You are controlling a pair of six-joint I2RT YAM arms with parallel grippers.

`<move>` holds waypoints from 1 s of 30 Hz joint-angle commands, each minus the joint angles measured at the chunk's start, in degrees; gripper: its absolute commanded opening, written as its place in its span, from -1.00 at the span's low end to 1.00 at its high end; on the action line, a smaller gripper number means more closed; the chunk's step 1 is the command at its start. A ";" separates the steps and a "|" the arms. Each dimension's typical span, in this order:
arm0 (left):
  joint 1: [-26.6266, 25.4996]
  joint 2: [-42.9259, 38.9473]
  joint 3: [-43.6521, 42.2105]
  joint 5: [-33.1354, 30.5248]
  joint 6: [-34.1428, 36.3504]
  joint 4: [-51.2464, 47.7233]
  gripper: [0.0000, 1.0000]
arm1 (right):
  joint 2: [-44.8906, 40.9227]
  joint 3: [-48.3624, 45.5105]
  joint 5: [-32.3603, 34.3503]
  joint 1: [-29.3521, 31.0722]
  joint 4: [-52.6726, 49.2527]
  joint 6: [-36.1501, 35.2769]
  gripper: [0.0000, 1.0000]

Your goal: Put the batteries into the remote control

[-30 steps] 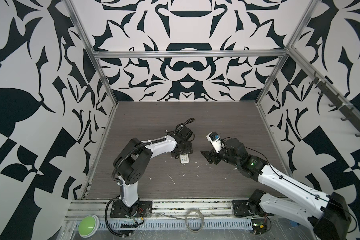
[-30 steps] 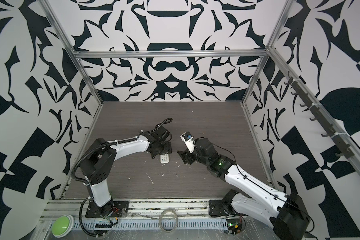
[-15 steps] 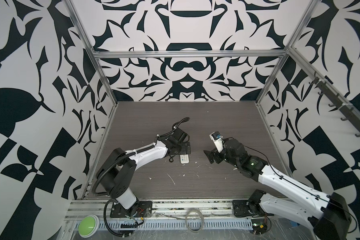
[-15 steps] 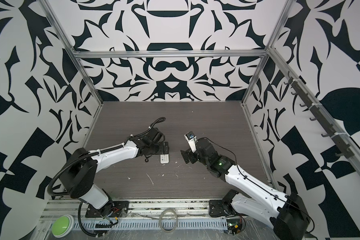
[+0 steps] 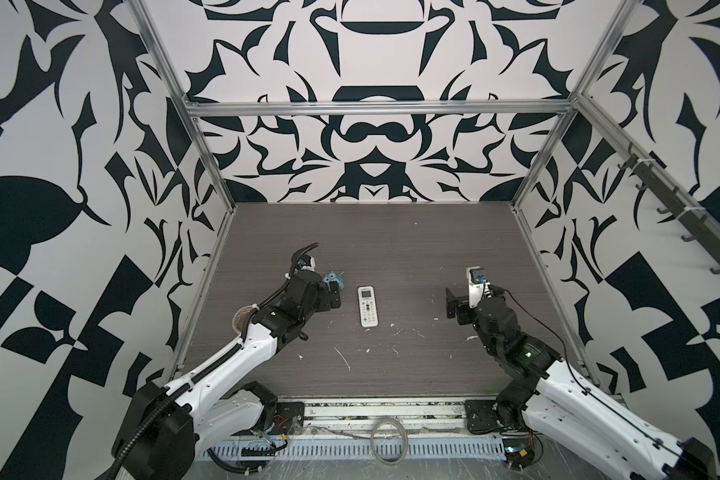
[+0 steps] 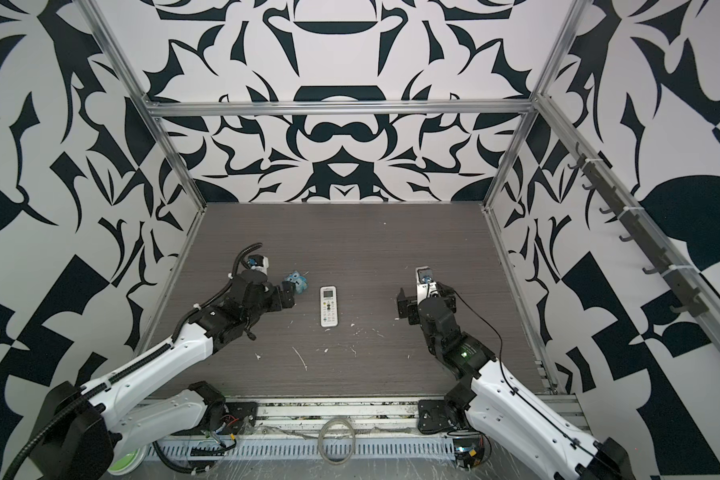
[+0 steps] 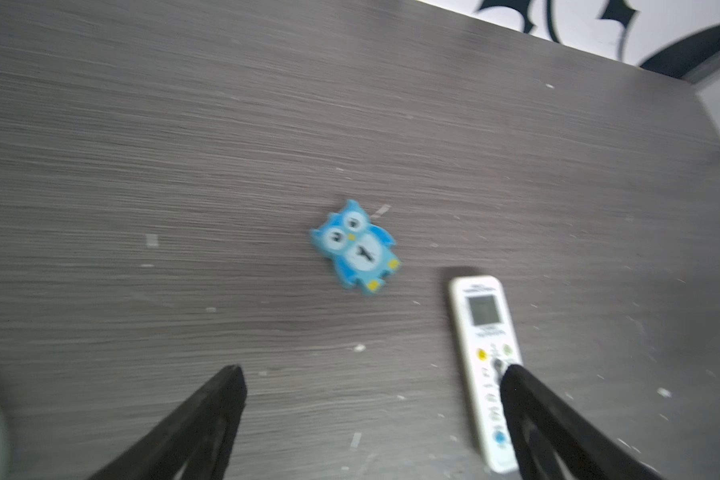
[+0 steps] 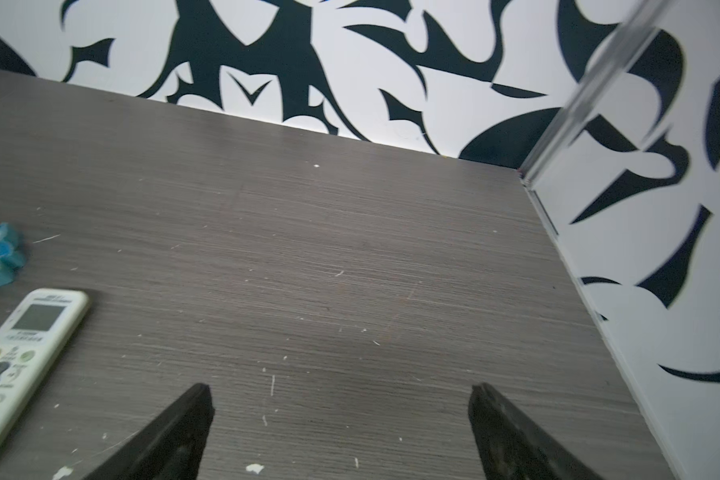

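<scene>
Left fingers [image 7: 208,415] spread wide, empty, above tabletop [image 5: 391,241], 9 o'clock of remote [image 5: 368,306]. Owl [image 7: 356,247] near their tips, 10 o'clock of remote. Remote lies face up mid-tabletop, display end at 12. Right fingers [image 8: 175,428] spread wide, empty, well apart at 3 o'clock.

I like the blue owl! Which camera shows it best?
The left wrist view: the whole owl lies face up, mid-frame. Both top views show it tiny beside the left gripper; the right wrist view cuts it off.
</scene>
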 commanded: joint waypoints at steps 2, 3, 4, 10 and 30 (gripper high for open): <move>4.09 0.67 -0.05 -5.77 1.00 -6.11 0.99 | -4.88 -3.54 6.46 -1.65 5.22 1.99 1.00; 4.32 0.60 -0.43 -6.47 0.68 -5.83 0.99 | -6.02 -4.64 6.70 -1.72 6.23 1.17 1.00; 4.38 0.48 -0.70 -7.53 0.29 -5.76 0.99 | -6.88 -5.41 7.75 -1.72 7.05 0.61 1.00; 4.39 -1.05 -2.48 -21.20 -1.87 -5.34 0.99 | -8.33 -9.99 10.48 -1.91 10.84 -7.63 1.00; 6.83 -10.14 -18.99 -36.30 22.03 19.68 0.98 | -1.51 -21.57 11.95 -3.55 33.66 -13.44 1.00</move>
